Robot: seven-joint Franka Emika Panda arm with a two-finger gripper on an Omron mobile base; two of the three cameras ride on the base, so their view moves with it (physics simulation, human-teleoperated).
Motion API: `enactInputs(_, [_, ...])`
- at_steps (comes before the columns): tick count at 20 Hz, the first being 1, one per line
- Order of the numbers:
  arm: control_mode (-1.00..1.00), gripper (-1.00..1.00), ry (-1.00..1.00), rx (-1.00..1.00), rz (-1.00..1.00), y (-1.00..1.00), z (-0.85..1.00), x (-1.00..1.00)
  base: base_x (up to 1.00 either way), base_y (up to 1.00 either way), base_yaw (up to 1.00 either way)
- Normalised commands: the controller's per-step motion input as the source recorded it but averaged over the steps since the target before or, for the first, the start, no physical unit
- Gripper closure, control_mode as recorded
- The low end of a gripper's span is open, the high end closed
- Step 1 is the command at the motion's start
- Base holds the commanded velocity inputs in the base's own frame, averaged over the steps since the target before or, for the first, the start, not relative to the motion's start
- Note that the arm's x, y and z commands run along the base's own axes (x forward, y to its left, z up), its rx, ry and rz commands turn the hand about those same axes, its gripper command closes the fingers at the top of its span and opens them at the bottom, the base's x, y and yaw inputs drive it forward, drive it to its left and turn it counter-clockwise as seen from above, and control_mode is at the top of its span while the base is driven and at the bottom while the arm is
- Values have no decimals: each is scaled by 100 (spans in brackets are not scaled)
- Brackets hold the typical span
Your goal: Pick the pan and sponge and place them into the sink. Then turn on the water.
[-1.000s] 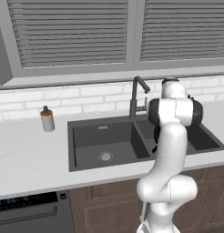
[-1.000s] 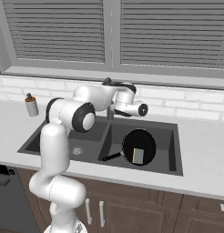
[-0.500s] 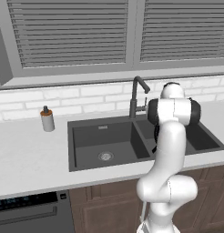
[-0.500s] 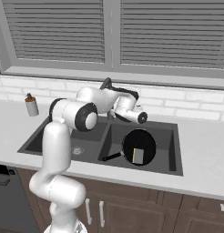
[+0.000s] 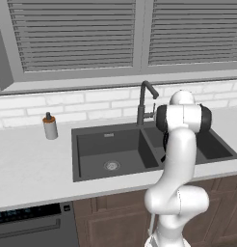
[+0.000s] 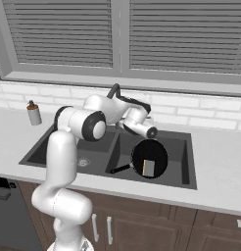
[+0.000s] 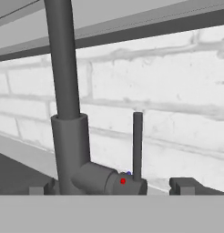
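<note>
White brick backsplash behind grey counter [image 5: 29,169], blinds above. Sink [image 6: 188,162] set in counter; pan [image 6: 150,158] flat in right basin, handle pointing left, pale sponge [image 6: 149,168] lying in it. Gripper [image 7: 114,186] released, fingers spread wide, facing faucet [image 7: 68,123] base and upright lever [image 7: 137,145]. Small bottle [image 5: 50,127] far left on counter.

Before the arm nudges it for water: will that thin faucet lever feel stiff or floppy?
Probably stiff: the lever is a straight upright rod fixed to the faucet base. Being thin and smooth, it may slip between the open gripper fingertips, so a sideways push seems safer.
</note>
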Motion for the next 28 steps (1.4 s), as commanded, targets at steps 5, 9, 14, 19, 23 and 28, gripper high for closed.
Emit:
enactInputs(5, [-100,-100,-2,0,-4,0,0,11,0,0,0])
enactInputs(9, [-100,-100,-2,0,-3,0,0,9,0,0,0])
enactInputs(14, [-100,-100,-1,0,-4,0,0,9,0,0,0])
enactInputs(19, [-100,-100,-1,0,-3,0,0,3,0,0,0])
enactInputs(23, [-100,-100,0,0,-2,0,0,4,0,0,0])
enactInputs(28, [-100,-100,0,0,-3,0,0,8,0,0,0])
